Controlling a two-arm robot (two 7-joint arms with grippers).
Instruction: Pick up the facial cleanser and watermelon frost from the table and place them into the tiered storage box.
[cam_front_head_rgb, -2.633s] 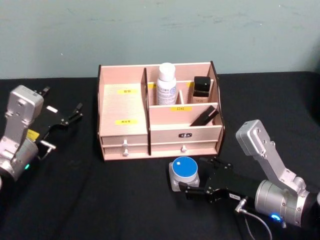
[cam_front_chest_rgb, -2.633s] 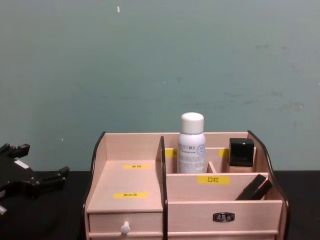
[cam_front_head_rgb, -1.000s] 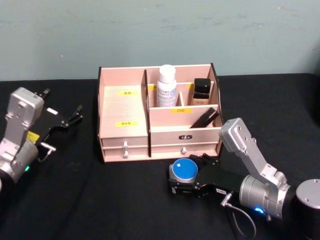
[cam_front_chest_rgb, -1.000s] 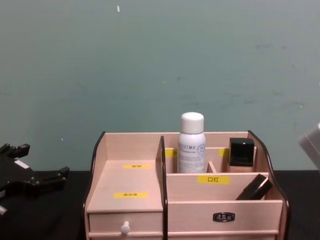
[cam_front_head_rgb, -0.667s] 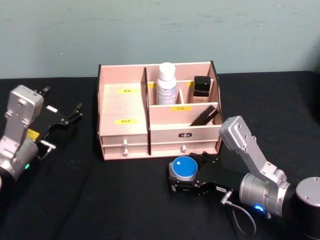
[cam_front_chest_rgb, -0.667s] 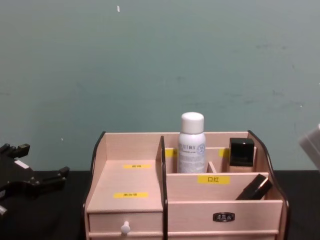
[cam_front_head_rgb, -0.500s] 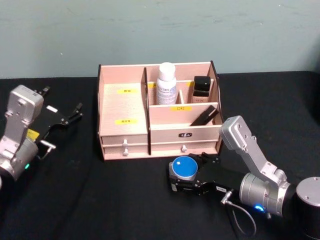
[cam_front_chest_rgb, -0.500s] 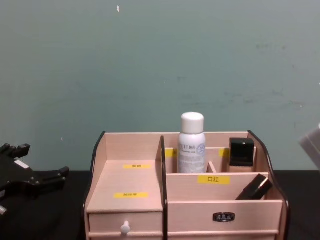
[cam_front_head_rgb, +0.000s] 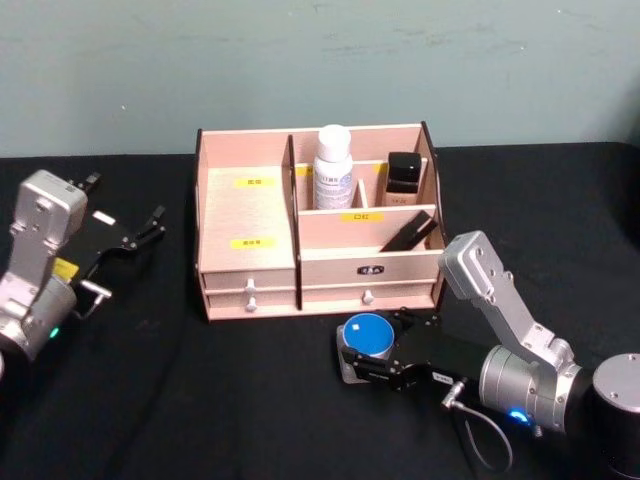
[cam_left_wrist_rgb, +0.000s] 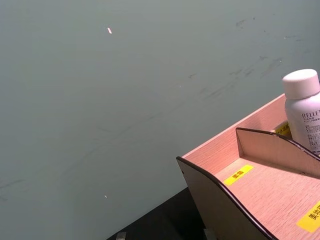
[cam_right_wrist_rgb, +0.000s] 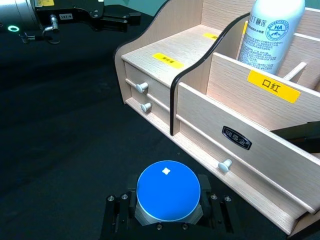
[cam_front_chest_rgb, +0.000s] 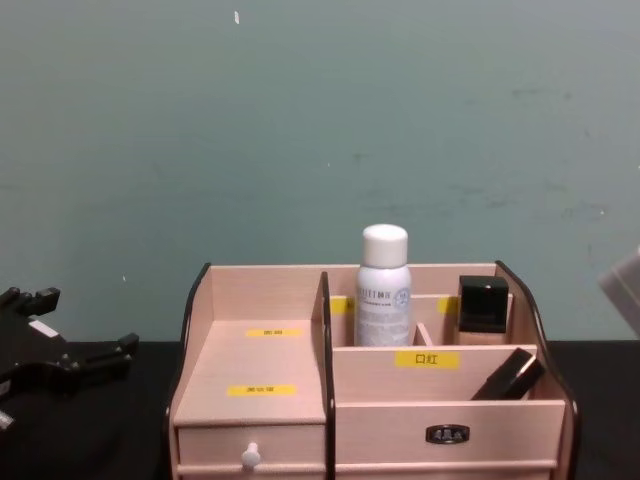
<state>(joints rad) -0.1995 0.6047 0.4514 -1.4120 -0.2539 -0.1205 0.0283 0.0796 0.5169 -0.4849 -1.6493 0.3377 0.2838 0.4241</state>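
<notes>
Blue-lidded jar (cam_front_head_rgb: 366, 336) stands on the black counter (cam_front_head_rgb: 200, 400) just in front of the right drawer of the tiered storage box (cam_front_head_rgb: 248, 215), same spot as 2.6 s back. The right gripper (cam_right_wrist_rgb: 167, 216), then off to one side, now straddles it, jaws clenched on the jar's grey sides. Left gripper (cam_front_head_rgb: 125, 240) parked at the counter's left, jaws released, scuffed pale green wall (cam_front_head_rgb: 300, 60) behind — jar squat, round blue lid on grey base, a white bottle (cam_front_head_rgb: 333, 168) upright in the box's rear compartment.

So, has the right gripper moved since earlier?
Yes. In the head view the right gripper has moved left along the front of the tiered storage box, and now sits around the blue-lidded jar.
</notes>
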